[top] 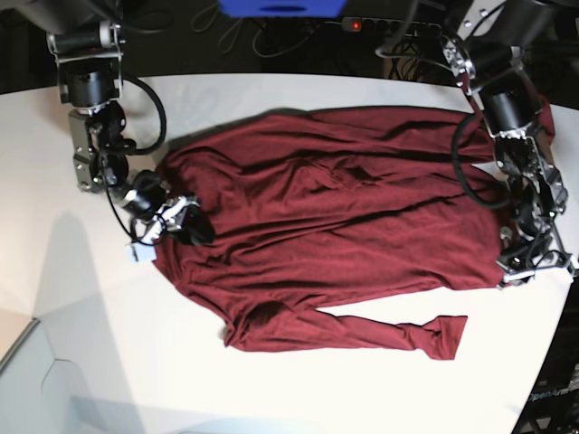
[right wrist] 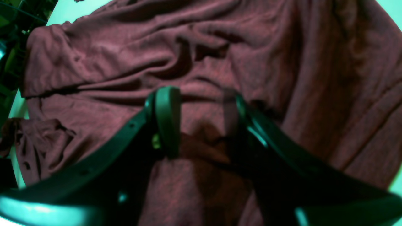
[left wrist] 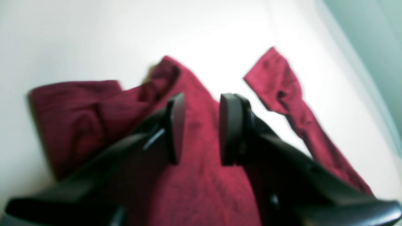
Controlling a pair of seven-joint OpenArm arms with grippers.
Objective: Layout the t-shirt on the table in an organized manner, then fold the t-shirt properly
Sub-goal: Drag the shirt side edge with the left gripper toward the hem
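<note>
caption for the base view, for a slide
Maroon t-shirt spread across the white table, one sleeve lying along its near edge, a gripper at one end and another at the other.

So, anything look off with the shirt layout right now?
Yes. The t-shirt lies spread but wrinkled across the middle, and its near sleeve is folded along the lower edge. The other sleeve is partly hidden behind the left arm.

blue box (top: pixel 282 7), power strip (top: pixel 378 25), dark cables (top: pixel 237 32)
</note>
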